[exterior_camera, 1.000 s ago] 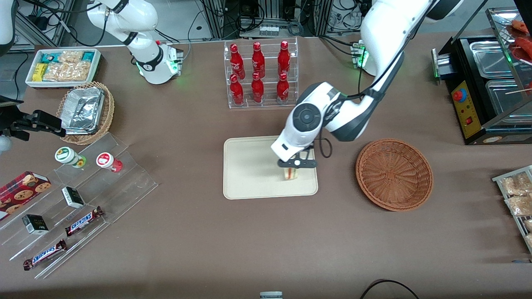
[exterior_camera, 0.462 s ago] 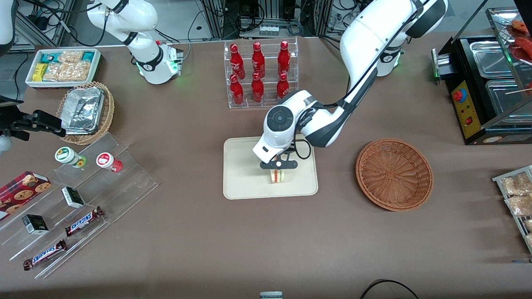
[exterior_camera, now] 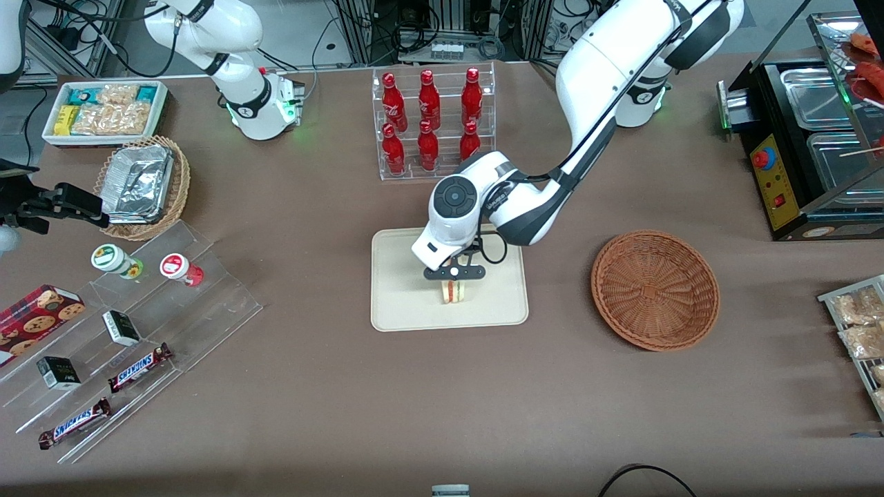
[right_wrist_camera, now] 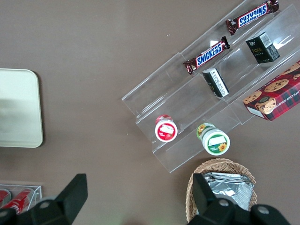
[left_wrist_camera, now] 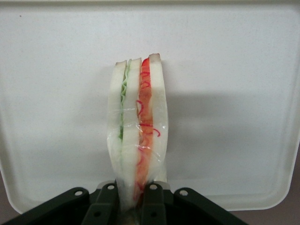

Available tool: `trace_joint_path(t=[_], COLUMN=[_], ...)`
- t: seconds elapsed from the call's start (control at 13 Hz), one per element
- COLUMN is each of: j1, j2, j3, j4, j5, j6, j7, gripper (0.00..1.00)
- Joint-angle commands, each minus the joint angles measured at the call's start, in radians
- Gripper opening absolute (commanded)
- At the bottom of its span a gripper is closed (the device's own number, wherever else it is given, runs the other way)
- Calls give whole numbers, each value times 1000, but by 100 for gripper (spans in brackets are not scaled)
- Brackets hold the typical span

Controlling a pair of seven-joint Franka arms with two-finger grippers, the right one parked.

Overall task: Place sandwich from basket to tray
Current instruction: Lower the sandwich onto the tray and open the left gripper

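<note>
The tabletop carries the tray directly beneath the end effector, with the basket well apart from it toward the working arm's end and holding nothing visible. The end effector is clenched on the sandwich, which hangs over the middle of the tray, standing on edge.

The sandwich looks light and soft: a wrapped wedge of pale bread that would likely squash or shed its layers under a hard pinch, and its clear film may be slippery. The sensible hold appears to be the one in use, flat across the two bread faces near one end, so the layers are pressed together rather than sheared.

The front view shows where the load sits over the tray and how far the basket is. The left wrist view alone shows the fingers squeezing the sandwich, its green and red filling, and the wrap creasing. Neither view settles whether the sandwich touches the tray.
</note>
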Motion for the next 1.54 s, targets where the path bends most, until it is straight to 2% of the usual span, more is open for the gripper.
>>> trace_joint_path(t=[0.0, 0.31, 0.38, 0.46, 0.54, 1.08, 1.46], j1=[-29, -32, -31, -31, -31, -17, -14], j2=[29, 41, 45, 45, 48, 23, -30], j3=[11, 11, 11, 11, 11, 9, 9], j4=[32, 32, 32, 32, 32, 66, 167], j5=[68, 82, 81, 79, 79, 78, 64], j6=[13, 15, 15, 15, 15, 1, -205], j7=[-74, -90, -88, -87, -84, -71, 14], gripper=[0, 0, 16, 48, 99, 100, 100])
